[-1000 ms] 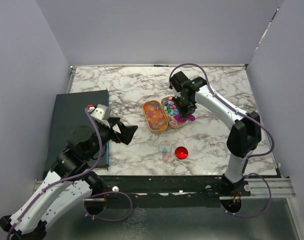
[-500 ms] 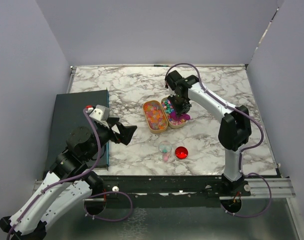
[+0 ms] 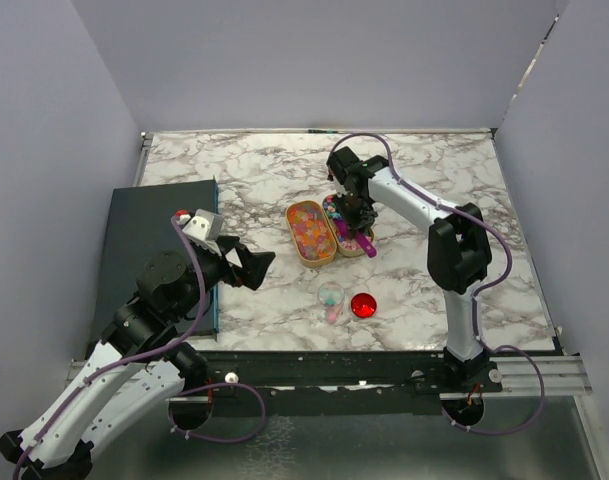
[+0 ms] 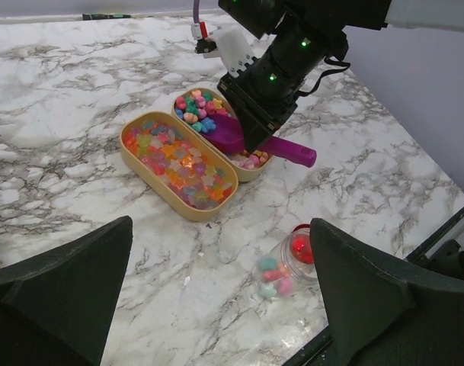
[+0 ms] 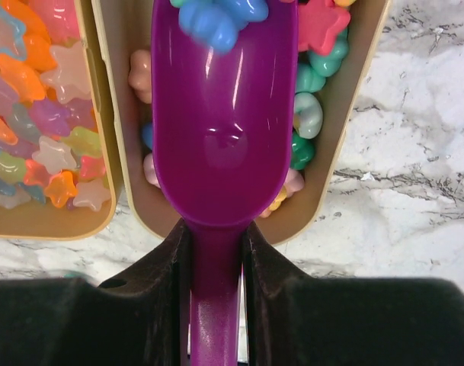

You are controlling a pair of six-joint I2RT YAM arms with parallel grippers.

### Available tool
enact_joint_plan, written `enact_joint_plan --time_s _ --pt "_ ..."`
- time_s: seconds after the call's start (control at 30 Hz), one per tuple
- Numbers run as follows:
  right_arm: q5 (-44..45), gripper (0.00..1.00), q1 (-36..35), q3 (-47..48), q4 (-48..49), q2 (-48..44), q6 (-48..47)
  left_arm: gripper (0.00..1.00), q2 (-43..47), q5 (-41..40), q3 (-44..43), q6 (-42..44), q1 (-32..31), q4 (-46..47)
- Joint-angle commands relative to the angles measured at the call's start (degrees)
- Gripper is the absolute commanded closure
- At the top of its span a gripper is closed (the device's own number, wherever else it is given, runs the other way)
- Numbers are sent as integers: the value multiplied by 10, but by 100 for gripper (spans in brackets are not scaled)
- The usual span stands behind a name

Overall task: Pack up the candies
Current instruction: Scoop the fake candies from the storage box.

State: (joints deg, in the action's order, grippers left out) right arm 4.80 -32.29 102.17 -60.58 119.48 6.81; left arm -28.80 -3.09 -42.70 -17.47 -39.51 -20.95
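Scoop (image 5: 224,130), glossy purple, pinched by right gripper (image 5: 214,245), star-shaped candies (image 5: 317,27), left gripper (image 4: 220,255) wide.

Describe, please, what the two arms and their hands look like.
The left arm and right arm have white shells over black joints, with a lilac cable looping along each. The left hand and right hand are black, each with two broad, blocky fingers. Small green lights glow on the right one.
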Motion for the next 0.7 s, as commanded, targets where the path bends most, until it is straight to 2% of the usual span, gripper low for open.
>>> enact_joint_plan --time_s 0.0,0.67 --pt "-6 99 7 -18 39 17 9 1 -4 -13 0 6 -1 -8" --pt "14 99 10 -115 149 -17 0 1 -9 -19 1 7 -2 -8"
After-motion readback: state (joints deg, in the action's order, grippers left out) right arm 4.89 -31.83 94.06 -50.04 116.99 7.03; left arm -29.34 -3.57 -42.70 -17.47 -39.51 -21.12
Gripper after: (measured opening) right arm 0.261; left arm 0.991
